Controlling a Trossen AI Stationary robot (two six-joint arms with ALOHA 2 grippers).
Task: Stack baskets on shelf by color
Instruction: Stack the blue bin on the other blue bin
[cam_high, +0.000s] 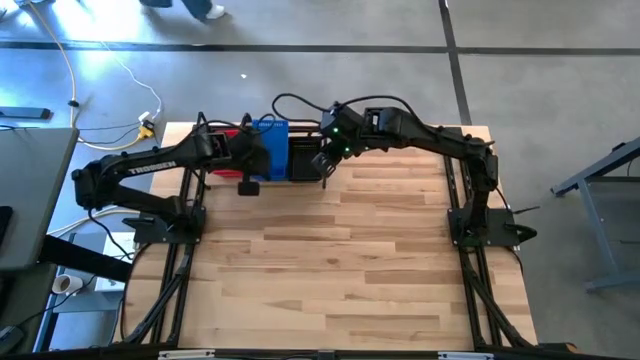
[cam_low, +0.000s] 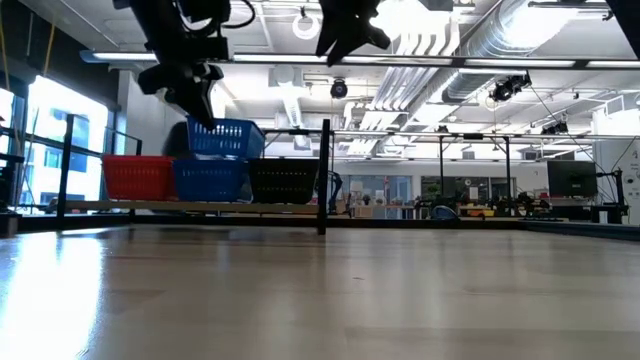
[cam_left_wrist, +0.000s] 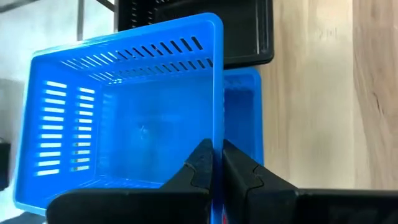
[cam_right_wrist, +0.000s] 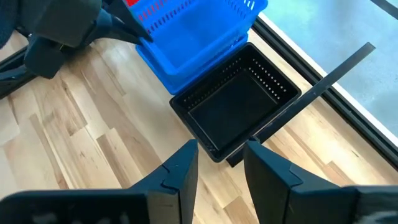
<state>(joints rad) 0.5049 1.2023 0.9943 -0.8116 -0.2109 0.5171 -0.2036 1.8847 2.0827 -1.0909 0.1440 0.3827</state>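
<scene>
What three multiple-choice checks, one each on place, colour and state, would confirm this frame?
1. Where is the held blue basket?
A. Above the lower blue basket
B. On the floor
C. Inside the red basket

2. Which colour is the basket below the right gripper?
A. Red
B. Black
C. Blue

3. How is the left gripper?
A. Open, empty
B. Out of view
C. Fingers shut on the basket wall

Key: 1 A, low view shows it raised over the blue one; 2 B, right wrist view; 3 C, left wrist view.

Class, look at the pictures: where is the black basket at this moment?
In the low view the black basket sits on the shelf, right of the lower blue basket and beside the upright divider; the right gripper hovers open above it.
</scene>
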